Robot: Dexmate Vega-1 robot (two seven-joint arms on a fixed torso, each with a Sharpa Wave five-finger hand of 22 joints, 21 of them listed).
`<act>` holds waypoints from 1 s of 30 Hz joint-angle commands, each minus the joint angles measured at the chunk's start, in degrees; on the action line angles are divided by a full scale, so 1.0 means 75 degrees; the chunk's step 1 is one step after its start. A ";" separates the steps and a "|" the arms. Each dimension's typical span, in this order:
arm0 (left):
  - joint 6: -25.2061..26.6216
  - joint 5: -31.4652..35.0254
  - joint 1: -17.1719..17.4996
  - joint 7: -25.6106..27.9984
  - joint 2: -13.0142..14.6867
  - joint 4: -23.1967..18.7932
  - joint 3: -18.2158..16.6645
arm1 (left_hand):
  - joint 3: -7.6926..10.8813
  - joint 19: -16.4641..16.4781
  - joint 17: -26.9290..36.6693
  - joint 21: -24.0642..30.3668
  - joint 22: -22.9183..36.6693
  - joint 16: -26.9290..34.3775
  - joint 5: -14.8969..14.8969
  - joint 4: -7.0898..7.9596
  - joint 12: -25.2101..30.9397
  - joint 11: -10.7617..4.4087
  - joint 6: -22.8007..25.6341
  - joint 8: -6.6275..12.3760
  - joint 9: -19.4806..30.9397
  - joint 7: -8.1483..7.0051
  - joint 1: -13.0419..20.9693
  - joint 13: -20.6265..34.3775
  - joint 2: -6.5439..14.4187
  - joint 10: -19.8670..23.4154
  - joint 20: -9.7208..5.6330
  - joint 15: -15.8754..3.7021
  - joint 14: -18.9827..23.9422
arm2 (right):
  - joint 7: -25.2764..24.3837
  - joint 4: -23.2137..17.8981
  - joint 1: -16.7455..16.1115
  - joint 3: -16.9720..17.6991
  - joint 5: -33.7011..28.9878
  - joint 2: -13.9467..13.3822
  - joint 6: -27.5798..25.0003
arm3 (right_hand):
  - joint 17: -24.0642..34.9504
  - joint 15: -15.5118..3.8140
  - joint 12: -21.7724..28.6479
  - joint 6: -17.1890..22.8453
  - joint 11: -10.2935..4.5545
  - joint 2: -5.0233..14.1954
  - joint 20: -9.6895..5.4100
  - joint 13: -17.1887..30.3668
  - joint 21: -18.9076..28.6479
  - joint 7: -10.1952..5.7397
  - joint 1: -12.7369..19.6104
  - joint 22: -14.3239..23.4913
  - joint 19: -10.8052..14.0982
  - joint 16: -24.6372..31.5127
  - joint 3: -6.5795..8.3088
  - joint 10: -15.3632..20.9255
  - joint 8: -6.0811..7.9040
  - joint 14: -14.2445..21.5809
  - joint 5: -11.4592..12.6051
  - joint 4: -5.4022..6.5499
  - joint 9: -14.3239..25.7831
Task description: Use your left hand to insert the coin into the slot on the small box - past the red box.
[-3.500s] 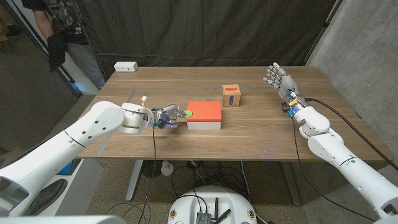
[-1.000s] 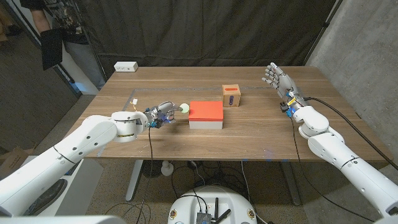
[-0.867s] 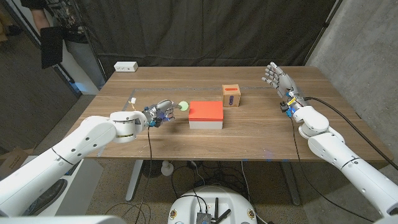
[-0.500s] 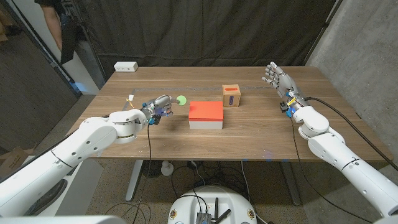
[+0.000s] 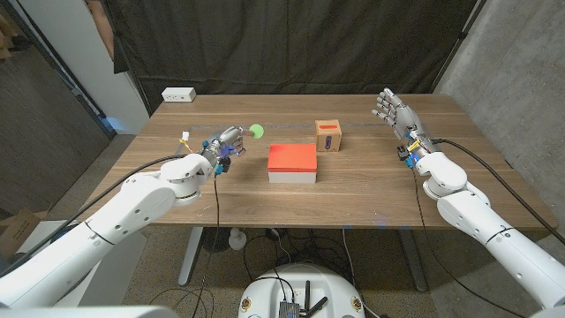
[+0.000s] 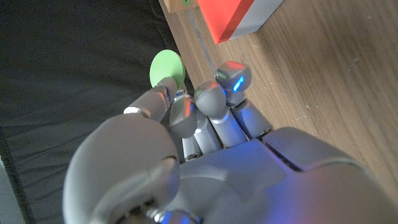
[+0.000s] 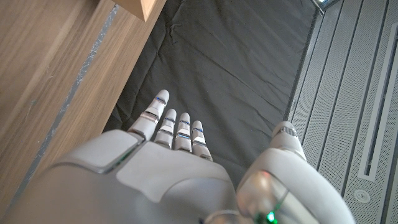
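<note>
My left hand (image 5: 228, 140) is raised above the table, left of the red box (image 5: 291, 158), and pinches a light green coin (image 5: 256, 131) at its fingertips. The left wrist view shows the same green coin (image 6: 168, 69) held between fingertips of the left hand (image 6: 199, 124), with a corner of the red box (image 6: 231, 17) beyond. The small wooden box (image 5: 328, 136) stands behind the red box to its right; a dark slot on a red patch marks its top. My right hand (image 5: 394, 112) is held up with fingers spread, holding nothing, at the table's right; its fingers (image 7: 174, 124) are straight.
A white power strip (image 5: 178, 94) lies at the far left corner of the wooden table (image 5: 353, 190). A dark curtain hangs behind the table. A person (image 5: 104, 26) stands at the top left.
My left hand has lifted the green coin off the red box's left end and carried it up and toward the far side. The right hand has stayed still. The person behind moved right.
</note>
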 commanded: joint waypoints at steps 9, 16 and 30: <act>-0.1155 0.1819 -0.0336 -0.0246 -0.0948 0.0742 0.0543 | 0.0047 -0.0045 0.0050 0.0116 0.0116 0.0048 0.0031 0.0037 0.0014 0.0066 0.0530 0.0056 0.0040 0.0329 -0.0052 0.0078 0.0026 -0.0017 -0.0428 0.0006 -0.0023 | -0.0085 -0.0108 -0.0131 0.0043 0.0019 0.0033 -0.0015 | -0.0013 0.0013 0.0050 0.0017 0.0026 0.0005 -0.0003 0.0022 0.0001 0.0214 0.0090 0.0015 0.0040 0.0033 0.0006 0.0076 -0.0015 0.0046 -0.0012 0.0027 0.0044; -0.0994 0.2694 -0.0526 0.0195 -0.1153 0.0740 0.0753 | 0.0089 -0.0052 0.0142 0.0198 0.0295 0.0134 0.0039 0.0014 0.0016 0.0171 0.0556 0.0046 0.0030 0.0423 -0.0034 0.0103 0.0033 -0.0016 -0.0428 0.0002 0.0001 | -0.0075 -0.0074 -0.0138 0.0046 0.0057 0.0062 -0.0010 | -0.0017 0.0009 0.0047 0.0013 0.0022 0.0006 -0.0008 0.0022 0.0000 0.0212 0.0091 0.0015 0.0041 0.0032 0.0006 0.0070 -0.0017 0.0043 -0.0013 0.0027 0.0044; -0.0359 0.3839 -0.0909 0.0373 -0.1269 0.0658 0.0942 | 0.0037 -0.0118 0.0202 0.0238 0.0292 0.0131 0.0026 0.0006 0.0038 0.0199 0.0628 0.0044 0.0042 0.0472 0.0036 0.0190 0.0011 -0.0017 -0.0428 0.0004 -0.0017 | -0.0035 0.0023 -0.0139 0.0036 0.0111 0.0108 0.0024 | -0.0027 0.0025 0.0048 0.0013 0.0027 0.0009 -0.0004 0.0022 0.0001 0.0215 0.0093 0.0016 0.0049 0.0033 0.0006 0.0075 -0.0017 0.0045 -0.0013 0.0028 0.0044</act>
